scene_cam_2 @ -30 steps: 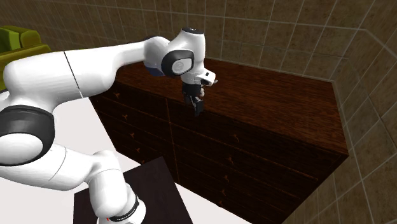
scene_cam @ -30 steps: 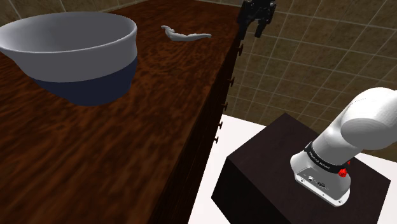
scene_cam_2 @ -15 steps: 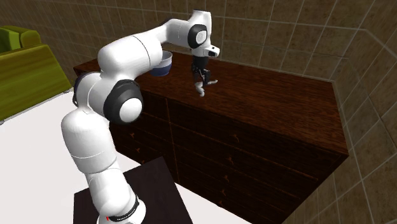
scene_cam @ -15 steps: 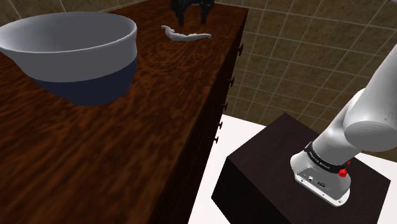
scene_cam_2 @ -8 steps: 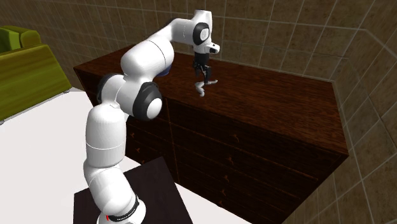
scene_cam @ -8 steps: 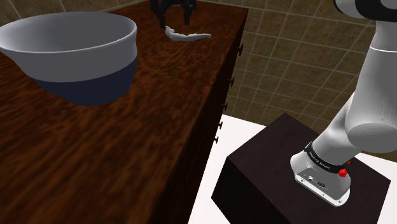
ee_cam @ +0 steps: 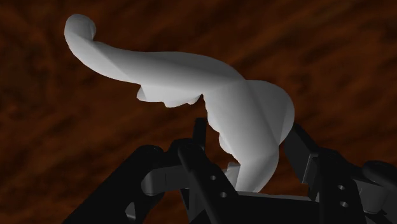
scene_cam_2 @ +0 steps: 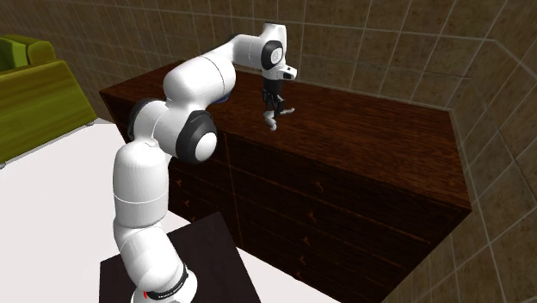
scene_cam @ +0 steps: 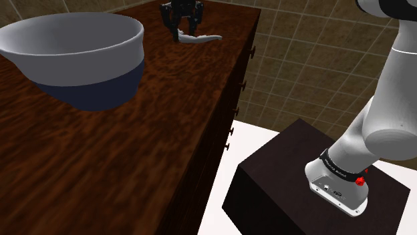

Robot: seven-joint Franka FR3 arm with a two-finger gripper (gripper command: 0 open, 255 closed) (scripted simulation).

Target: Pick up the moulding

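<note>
The moulding (scene_cam: 200,38) is a white, curled strip lying near the far end of the dark wooden dresser top (scene_cam: 133,153). In the wrist view the moulding (ee_cam: 184,70) shows a thin curled tip pointing away from the gripper and a thick end between the black fingers (ee_cam: 304,151). My gripper (scene_cam: 181,30) points straight down onto the end of the strip nearer the bowl, and the fingers stand on either side of it, not yet touching it. From the second exterior view the gripper (scene_cam_2: 274,110) stands on the moulding (scene_cam_2: 284,111), which still rests on the wood.
A large white bowl (scene_cam: 80,53) with a dark blue lower half sits on the dresser at the shoulder view's left. The dresser's front edge with drawer knobs (scene_cam: 235,110) runs beside the black stand (scene_cam: 314,200). A green sofa (scene_cam_2: 34,86) stands far off.
The gripper swung in over the dresser, came down over the moulding's end, and its wide-open fingers closed in on the strip. The moulding has not moved.
</note>
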